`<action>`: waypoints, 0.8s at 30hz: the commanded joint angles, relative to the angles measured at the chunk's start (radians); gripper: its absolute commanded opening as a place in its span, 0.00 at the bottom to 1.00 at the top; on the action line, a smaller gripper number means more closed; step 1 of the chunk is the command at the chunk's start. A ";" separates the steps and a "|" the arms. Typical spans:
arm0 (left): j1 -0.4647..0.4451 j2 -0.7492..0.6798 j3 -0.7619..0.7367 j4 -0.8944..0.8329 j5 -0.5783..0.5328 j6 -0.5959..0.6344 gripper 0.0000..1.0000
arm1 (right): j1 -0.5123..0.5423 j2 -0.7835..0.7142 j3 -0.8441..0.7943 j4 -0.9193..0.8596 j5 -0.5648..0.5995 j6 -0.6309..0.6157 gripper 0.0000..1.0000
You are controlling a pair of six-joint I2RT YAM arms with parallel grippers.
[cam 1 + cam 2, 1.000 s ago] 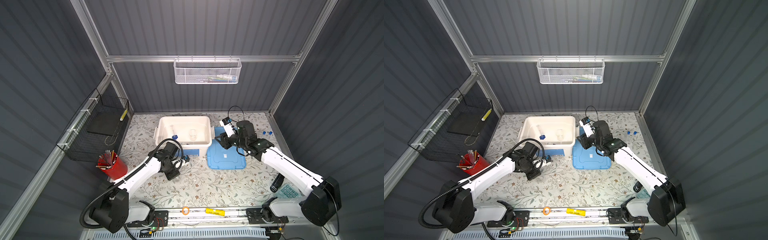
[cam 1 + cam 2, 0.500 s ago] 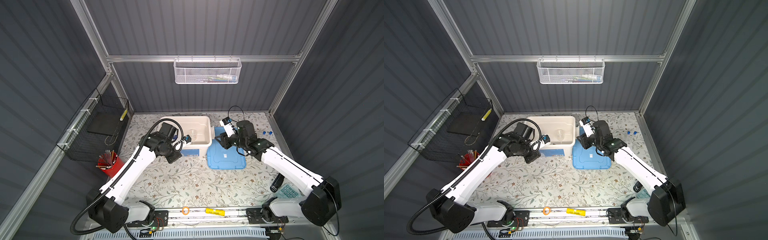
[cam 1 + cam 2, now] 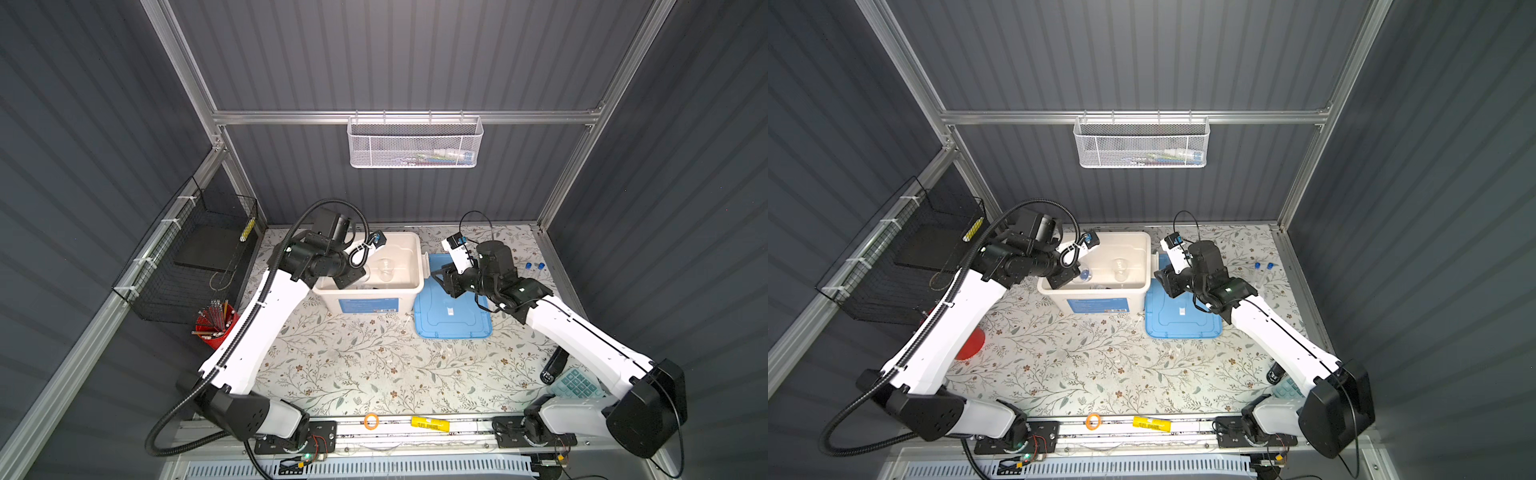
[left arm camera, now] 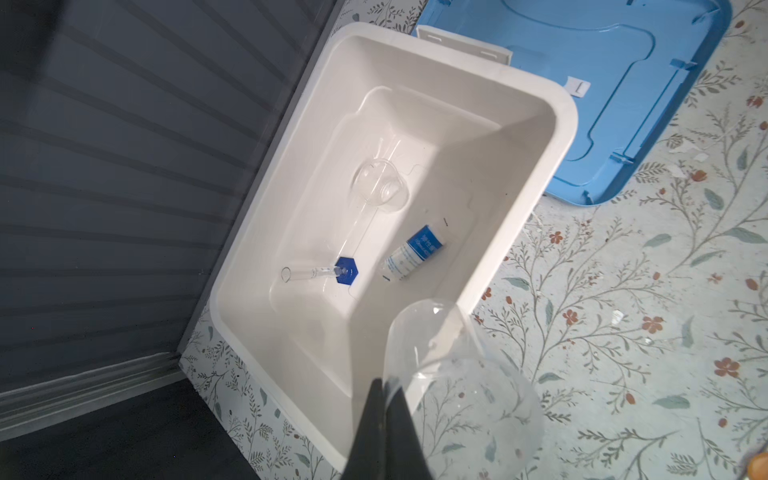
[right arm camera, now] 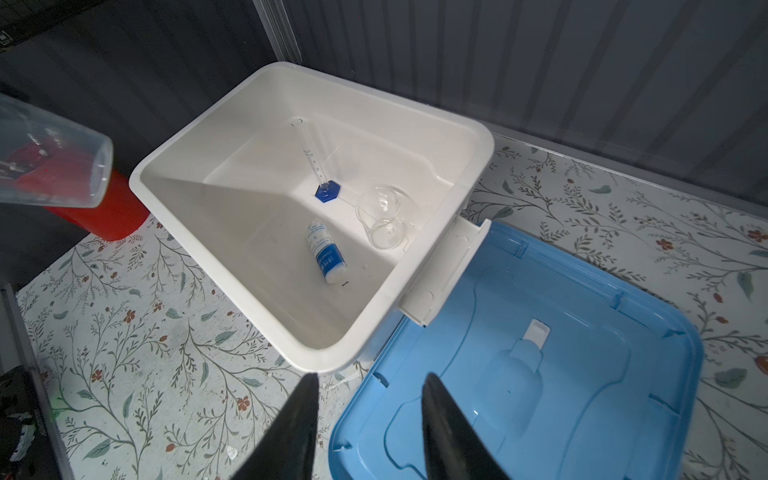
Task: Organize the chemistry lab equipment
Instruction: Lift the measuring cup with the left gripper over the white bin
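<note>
Clear vessel (image 4: pixel 457 374) hangs by its rim, pinched tight in my left gripper (image 4: pixel 384 388) above a corner of the white bin (image 4: pixel 498 174). I judge this the drop-in step: carry it further inside, near the cylinder (image 4: pixel 320 272) and bottle (image 4: pixel 411 253), then release. My right gripper (image 5: pixel 370 378) hovers half-open and empty over the blue lid (image 5: pixel 540 374) on the floral table (image 4: pixel 623 291), with grey walls (image 3: pixel 415 62) around.

I see a clear beaker (image 4: pixel 457 374) pinched at its rim in the left gripper (image 4: pixel 384 395), tipped sideways over a corner of the white bin (image 4: pixel 557 124). In the bin:
- small beaker (image 5: pixel 382 216), looks upright
- cylinder on blue hex base (image 4: pixel 320 272), standing upright
- blue-labelled bottle (image 4: pixel 413 253), lying flat

Two blue-capped tubes (image 3: pixel 1258 274) on the mat, well right of the bin.
</note>
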 commanded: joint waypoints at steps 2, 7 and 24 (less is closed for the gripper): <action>0.078 0.095 0.060 0.125 0.057 0.052 0.00 | -0.003 -0.020 -0.033 0.020 0.010 0.000 0.43; 0.149 0.239 0.144 0.242 0.187 0.025 0.00 | -0.008 -0.020 -0.042 0.023 0.006 0.003 0.43; 0.160 0.492 0.187 0.201 0.207 -0.039 0.00 | -0.027 -0.001 -0.061 0.041 -0.004 0.018 0.43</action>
